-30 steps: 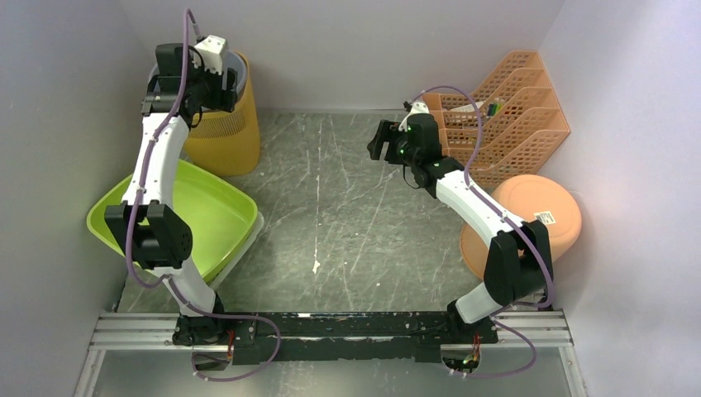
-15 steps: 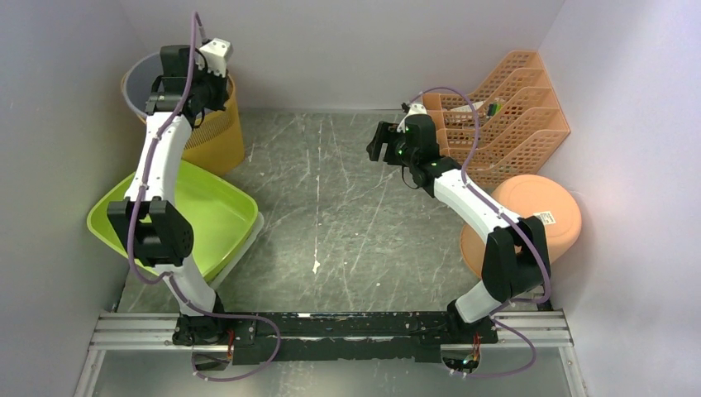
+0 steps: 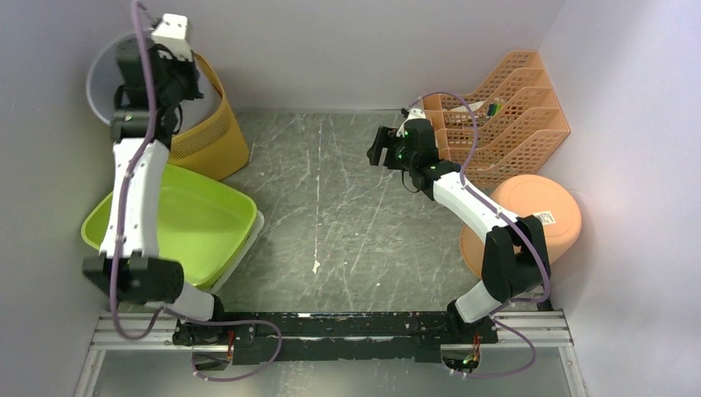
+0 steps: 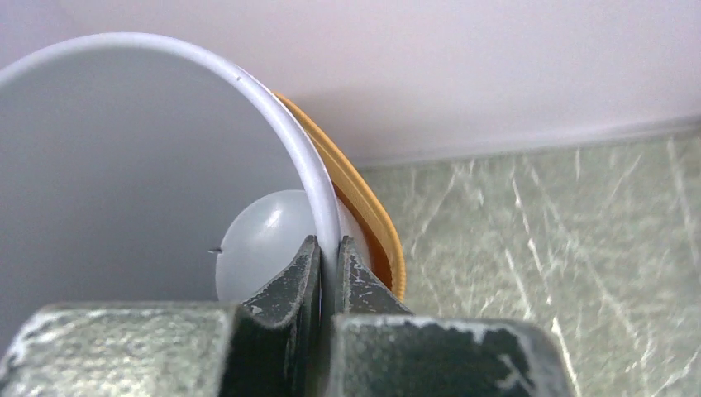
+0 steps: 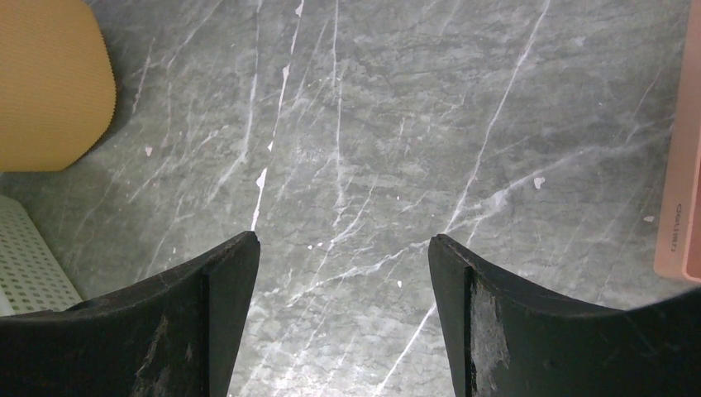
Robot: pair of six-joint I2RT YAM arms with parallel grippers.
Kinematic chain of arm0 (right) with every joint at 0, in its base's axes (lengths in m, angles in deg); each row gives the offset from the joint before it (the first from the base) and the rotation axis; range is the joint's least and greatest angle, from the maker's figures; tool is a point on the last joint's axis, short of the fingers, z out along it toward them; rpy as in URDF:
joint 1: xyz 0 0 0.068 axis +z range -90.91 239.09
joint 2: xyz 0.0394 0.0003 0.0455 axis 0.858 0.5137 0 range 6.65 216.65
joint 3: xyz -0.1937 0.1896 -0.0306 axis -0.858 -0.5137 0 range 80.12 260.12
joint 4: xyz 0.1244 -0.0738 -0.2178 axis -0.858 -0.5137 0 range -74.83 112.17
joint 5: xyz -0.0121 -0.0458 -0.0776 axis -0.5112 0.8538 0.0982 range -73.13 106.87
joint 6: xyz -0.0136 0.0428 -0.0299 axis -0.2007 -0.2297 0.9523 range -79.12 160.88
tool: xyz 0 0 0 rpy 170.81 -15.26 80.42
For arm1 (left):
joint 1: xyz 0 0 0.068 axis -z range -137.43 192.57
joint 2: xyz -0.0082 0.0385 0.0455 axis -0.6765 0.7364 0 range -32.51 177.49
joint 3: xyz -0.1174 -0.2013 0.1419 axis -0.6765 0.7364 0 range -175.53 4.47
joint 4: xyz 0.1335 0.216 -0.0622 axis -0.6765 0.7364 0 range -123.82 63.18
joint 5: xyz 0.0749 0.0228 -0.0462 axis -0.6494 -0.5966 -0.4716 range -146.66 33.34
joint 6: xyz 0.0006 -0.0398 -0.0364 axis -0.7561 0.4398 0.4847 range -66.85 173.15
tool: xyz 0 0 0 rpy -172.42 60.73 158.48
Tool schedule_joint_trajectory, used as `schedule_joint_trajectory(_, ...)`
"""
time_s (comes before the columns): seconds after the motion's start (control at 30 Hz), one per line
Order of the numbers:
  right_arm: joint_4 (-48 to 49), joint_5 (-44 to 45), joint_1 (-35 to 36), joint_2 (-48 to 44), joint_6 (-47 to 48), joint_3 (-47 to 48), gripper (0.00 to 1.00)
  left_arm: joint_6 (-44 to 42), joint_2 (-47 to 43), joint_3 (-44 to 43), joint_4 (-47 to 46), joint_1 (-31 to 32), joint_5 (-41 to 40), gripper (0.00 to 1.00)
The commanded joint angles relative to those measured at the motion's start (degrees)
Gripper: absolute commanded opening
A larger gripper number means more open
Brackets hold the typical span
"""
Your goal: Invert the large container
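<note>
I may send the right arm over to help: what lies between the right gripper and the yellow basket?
Only bare marble tabletop separates the right gripper from the yellow basket, shown in the top view.

Both arms are white with black joints. The left arm (image 3: 132, 190) has a small white block (image 3: 172, 29) on its end. The right arm (image 3: 463, 198) has tiny green lights (image 3: 403, 132) near its end. A thin purple cable (image 3: 450, 89) runs along each arm and loops down by the black bases (image 3: 198, 327). The bases sit on a silver rail (image 3: 124, 331). The left jaws are dark grey, scratched and dotted with pale marks. The right jaws are two black curved pieces with worn, pale edges.
</note>
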Motion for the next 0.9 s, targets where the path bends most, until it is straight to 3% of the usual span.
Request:
schedule_joint_trajectory(0.0, 2.07, -0.28, 0.06, -0.55, -0.10, -0.90, 0.75, 3.45, -12.68, 0.38, -14.98, 0.16, -2.89, 0.07)
schedule_joint_trajectory(0.33, 0.92, 4.44, -1.17, -3.30, 1.54, -0.13, 0.75, 13.31, -24.88, 3.98, -20.29, 0.16, 10.73, 0.07)
schedule_joint_trajectory(0.6, 1.54, 3.08, -11.14, -7.17, 0.73, -0.33, 0.76, 22.89, -32.95, 12.93, -23.94, 0.16, 21.16, 0.07)
schedule_joint_trajectory(0.73, 0.98, 2.61, -14.23, -7.96, 1.51, 1.69, 0.76, 33.13, -35.97, 18.74, -29.82, 0.16, 31.96, 0.07)
schedule_joint_trajectory(0.87, 0.75, 2.37, -14.92, -8.03, 1.77, 3.15, 0.76, 46.42, -37.90, 26.60, -42.72, 0.17, 39.94, 0.07)
